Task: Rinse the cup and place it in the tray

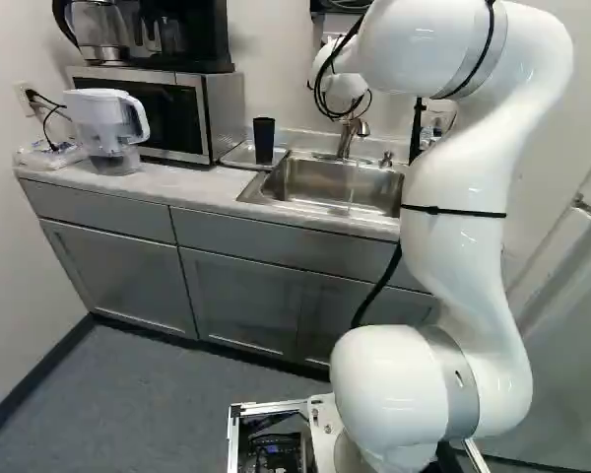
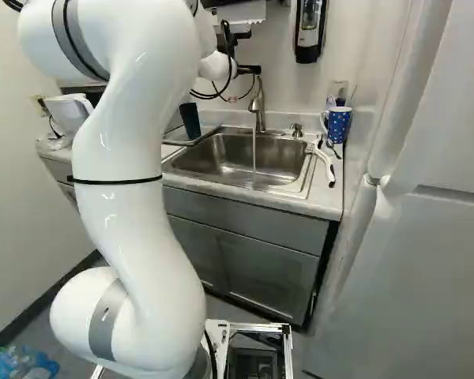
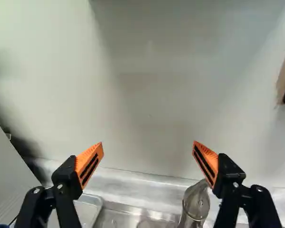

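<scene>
In the right base view my gripper (image 2: 249, 69) is beside the top of the faucet (image 2: 257, 106), above the sink's back edge. The wrist view shows the gripper (image 3: 148, 148) open, its orange-padded fingers wide apart with nothing held; the faucet (image 3: 195, 204) rises close to one finger. A dark cup (image 1: 264, 141) stands on the metal tray (image 1: 238, 156) left of the sink (image 1: 320, 184). That tray (image 3: 91, 202) also shows below the other finger. A thin stream of water (image 2: 254, 154) runs from the faucet into the sink.
A microwave (image 1: 209, 113) and a water pitcher (image 1: 106, 128) stand left of the tray. Right of the sink are a blue dotted mug (image 2: 339, 124) and a white-handled brush (image 2: 325, 162). A soap dispenser (image 2: 309, 30) hangs on the wall; a fridge (image 2: 411, 237) stands at the right.
</scene>
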